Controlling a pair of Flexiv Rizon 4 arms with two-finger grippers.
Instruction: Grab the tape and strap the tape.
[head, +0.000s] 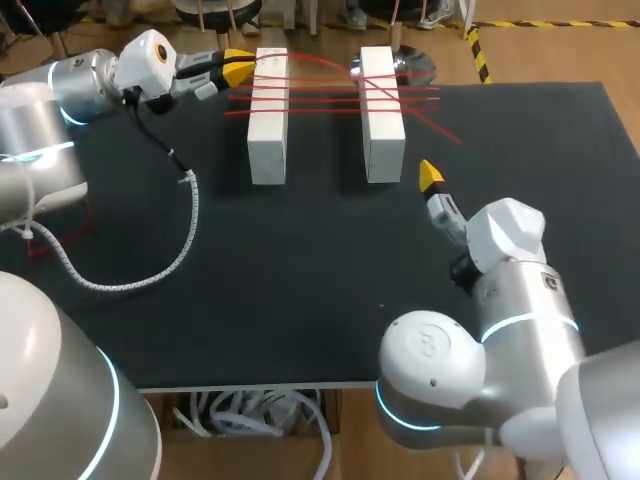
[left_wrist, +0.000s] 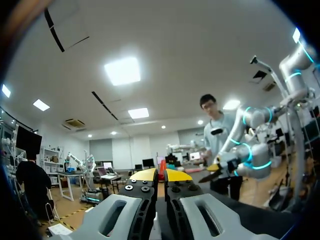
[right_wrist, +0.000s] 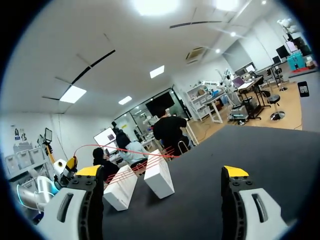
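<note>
1. Left end effector (head: 238, 68): clenched on the red tape (head: 320, 98), yellow tips pinching one strand just beside the left white block (head: 268, 120).
2. Tape: stretched in several strands ahead of the left end effector, across both blocks on the black worktop (head: 300, 280).
3. Right end effector (head: 430, 178): released, fingers wide apart, near the right white block (head: 381, 120); both blocks ahead of it.
</note>
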